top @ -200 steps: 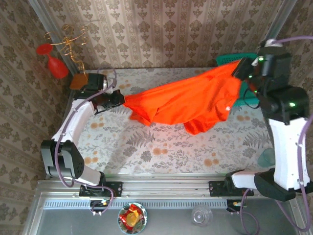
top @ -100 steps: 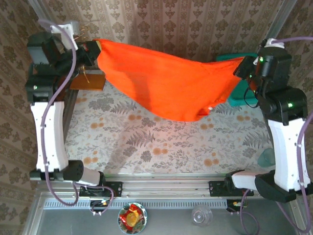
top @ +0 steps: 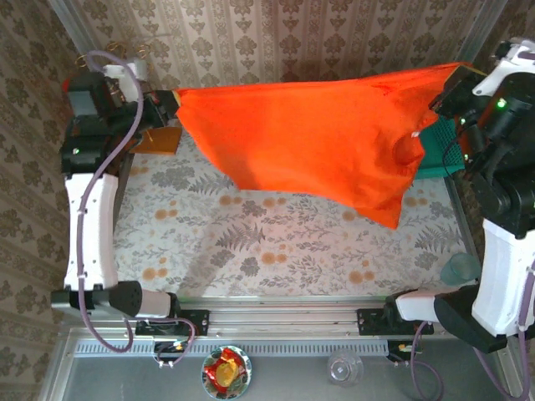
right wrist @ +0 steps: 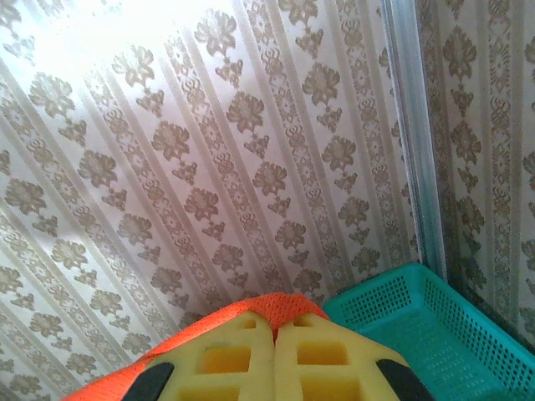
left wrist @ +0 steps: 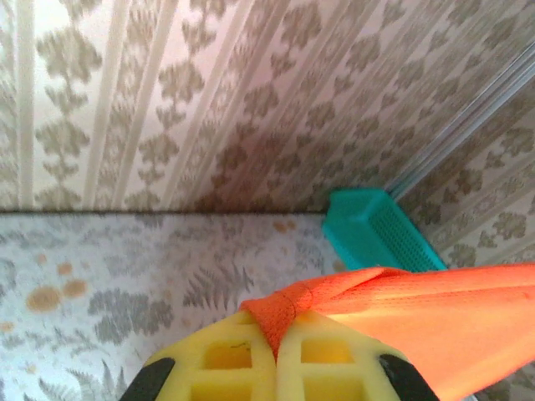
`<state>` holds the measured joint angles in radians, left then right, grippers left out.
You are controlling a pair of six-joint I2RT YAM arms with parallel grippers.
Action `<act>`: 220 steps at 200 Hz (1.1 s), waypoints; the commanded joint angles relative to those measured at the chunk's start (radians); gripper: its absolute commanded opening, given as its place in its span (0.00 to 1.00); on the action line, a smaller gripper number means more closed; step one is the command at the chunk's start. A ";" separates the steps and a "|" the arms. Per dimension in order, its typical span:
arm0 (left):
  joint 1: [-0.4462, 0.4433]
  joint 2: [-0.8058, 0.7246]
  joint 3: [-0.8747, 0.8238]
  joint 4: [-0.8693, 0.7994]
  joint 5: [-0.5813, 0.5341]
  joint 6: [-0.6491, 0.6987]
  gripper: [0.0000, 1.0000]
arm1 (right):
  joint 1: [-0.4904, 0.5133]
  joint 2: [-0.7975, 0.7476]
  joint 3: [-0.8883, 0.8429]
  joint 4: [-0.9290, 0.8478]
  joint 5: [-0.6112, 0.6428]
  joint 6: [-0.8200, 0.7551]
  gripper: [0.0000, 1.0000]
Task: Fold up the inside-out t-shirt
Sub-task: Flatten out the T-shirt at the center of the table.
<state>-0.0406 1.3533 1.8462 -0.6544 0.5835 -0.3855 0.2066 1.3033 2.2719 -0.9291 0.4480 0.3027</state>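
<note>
The inside-out t-shirt (top: 318,138), plain bright orange-red cloth, hangs stretched in the air between my two raised arms above the back of the table. My left gripper (top: 171,102) is shut on its left corner; in the left wrist view a bunched fold of the t-shirt (left wrist: 288,307) is pinched between the yellow pads (left wrist: 226,355) of that gripper (left wrist: 276,330). My right gripper (top: 456,83) is shut on the right corner. From the right wrist, the t-shirt (right wrist: 276,307) pokes out over the shut gripper (right wrist: 274,330). The lower hem sags to the right, down to about mid-table.
A teal basket (top: 441,150) stands at the back right, partly behind the cloth, also in the wrist views (left wrist: 376,234) (right wrist: 418,326). An orange wooden board (top: 159,140) lies at the back left. The floral tablecloth (top: 276,251) lies below. A bowl (top: 226,372) and a glass (top: 344,366) sit in front of the rail.
Both arms have risen and pulled apart, lifting the t-shirt higher and stretching it wide in the air. Both grippers stayed shut on it.
</note>
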 commanded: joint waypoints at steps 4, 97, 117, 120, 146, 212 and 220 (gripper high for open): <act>0.016 -0.061 -0.030 0.048 -0.001 0.000 0.00 | -0.011 -0.102 -0.108 0.119 0.046 -0.040 0.00; 0.025 -0.341 -0.138 0.085 -0.033 0.024 0.00 | -0.011 -0.307 -0.192 0.140 -0.004 -0.029 0.00; 0.025 -0.304 -0.115 0.097 -0.034 0.014 0.00 | -0.011 -0.250 -0.129 0.130 -0.001 -0.047 0.00; 0.025 -0.295 -0.112 0.098 -0.036 0.013 0.00 | -0.012 -0.240 -0.120 0.129 0.000 -0.048 0.00; 0.024 -0.187 -0.098 0.111 -0.052 -0.014 0.00 | -0.011 -0.154 -0.120 0.157 0.004 -0.053 0.00; 0.021 0.069 -0.144 0.273 -0.062 0.000 0.00 | -0.037 0.038 -0.333 0.387 0.010 -0.027 0.00; 0.021 0.110 -0.116 0.288 -0.060 -0.003 0.00 | -0.046 0.071 -0.327 0.430 -0.007 -0.008 0.00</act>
<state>-0.0307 1.4094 1.6825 -0.4641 0.5495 -0.3882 0.1875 1.3308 1.9446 -0.6632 0.4294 0.2493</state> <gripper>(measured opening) 0.049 0.049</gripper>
